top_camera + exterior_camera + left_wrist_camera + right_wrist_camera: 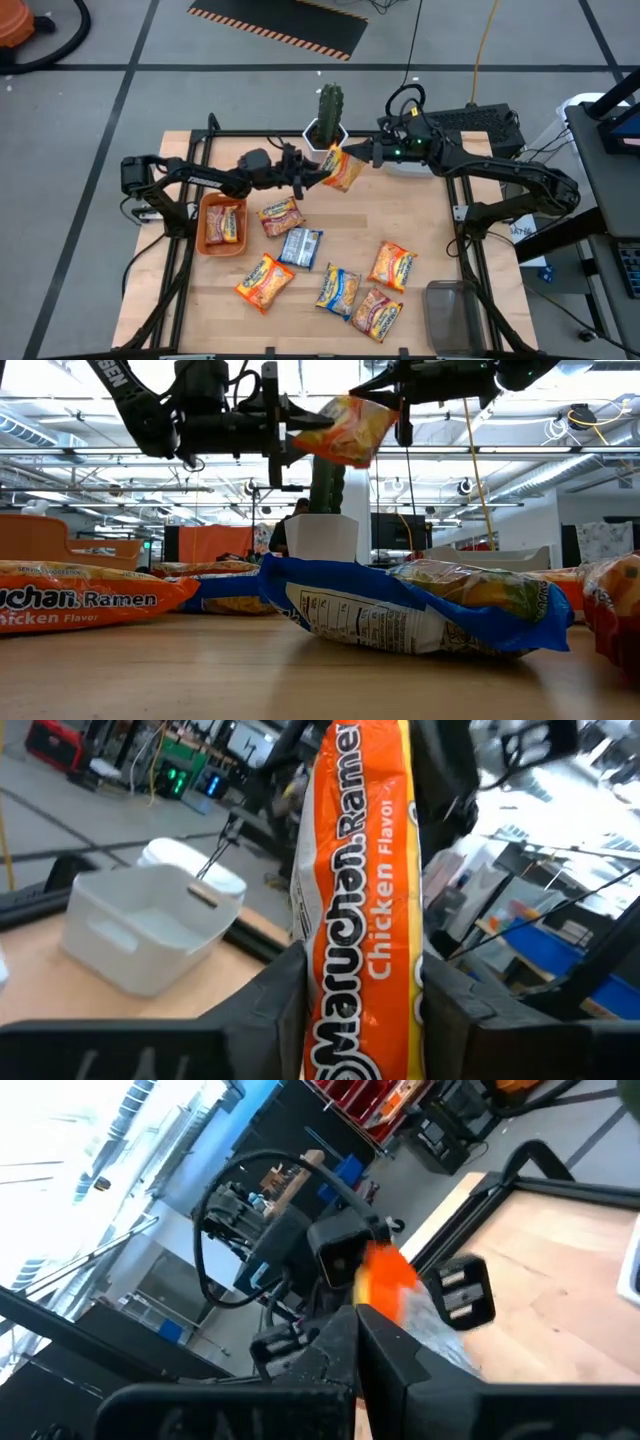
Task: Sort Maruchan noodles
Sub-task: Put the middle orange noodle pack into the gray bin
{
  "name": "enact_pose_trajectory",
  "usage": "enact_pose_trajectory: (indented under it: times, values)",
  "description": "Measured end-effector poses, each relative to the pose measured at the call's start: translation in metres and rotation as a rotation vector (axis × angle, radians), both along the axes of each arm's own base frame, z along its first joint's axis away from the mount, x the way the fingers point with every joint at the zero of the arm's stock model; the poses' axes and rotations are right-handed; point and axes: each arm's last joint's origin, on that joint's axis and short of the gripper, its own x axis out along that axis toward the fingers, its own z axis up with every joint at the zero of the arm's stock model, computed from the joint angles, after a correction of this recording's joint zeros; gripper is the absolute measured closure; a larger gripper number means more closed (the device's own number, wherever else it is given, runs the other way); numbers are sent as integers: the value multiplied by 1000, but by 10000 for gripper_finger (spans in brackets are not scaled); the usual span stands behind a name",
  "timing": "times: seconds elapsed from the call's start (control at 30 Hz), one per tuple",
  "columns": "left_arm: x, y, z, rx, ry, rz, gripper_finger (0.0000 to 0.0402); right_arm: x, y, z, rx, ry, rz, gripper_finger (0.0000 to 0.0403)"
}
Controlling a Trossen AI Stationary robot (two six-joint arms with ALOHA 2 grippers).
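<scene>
Both grippers meet at one orange Maruchan chicken ramen packet [344, 170] held in the air above the table's far middle, next to the cactus pot. My left gripper [308, 172] reaches in from the left and is shut on the packet. My right gripper [360, 154] comes from the right and is shut on its other end. Several more packets lie flat on the table nearer the front, such as an orange one [265, 281], a blue one [338, 290] and a blue-white one [300, 247]. Another packet lies in the orange bin [207, 224]. My left gripper pinches the packet's left end [362, 1020] between its two fingers [285, 995], coming level from the table's left. The packet is lifted clear and sticks out past the fingertips toward the right arm. My right gripper is on the packet's opposite, far-right end [385, 408], coming from the table's right and slightly above. Its own fingers [350, 1342] hide the exact place of contact.
A cactus in a white pot [328, 124] stands just behind the held packet. A white bin [140, 925] sits at the far right by the right arm, and a grey bin [455, 315] at the near right corner. Bare wood lies along the near left edge.
</scene>
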Motion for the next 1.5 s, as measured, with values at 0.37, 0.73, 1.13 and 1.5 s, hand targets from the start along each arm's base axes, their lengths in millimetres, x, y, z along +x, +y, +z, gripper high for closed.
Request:
enact_pose_trajectory:
  times: [0.37, 0.73, 1.13, 1.5]
  values:
    - [0, 2, -2, -16, 21, 52, 276, -8, -16, -3, -25, 28, -34, 374]
    - [5, -15, -4, -110, 23, 70, 277, -22, -37, 27, 98, -29, 146, 262]
    - [10, -46, 1, -203, -38, 50, 267, -23, -22, 69, -28, 112, 261, 201]
    - [8, -68, 18, -3, -195, -7, 263, -14, 19, 97, -240, 159, 278, 154]
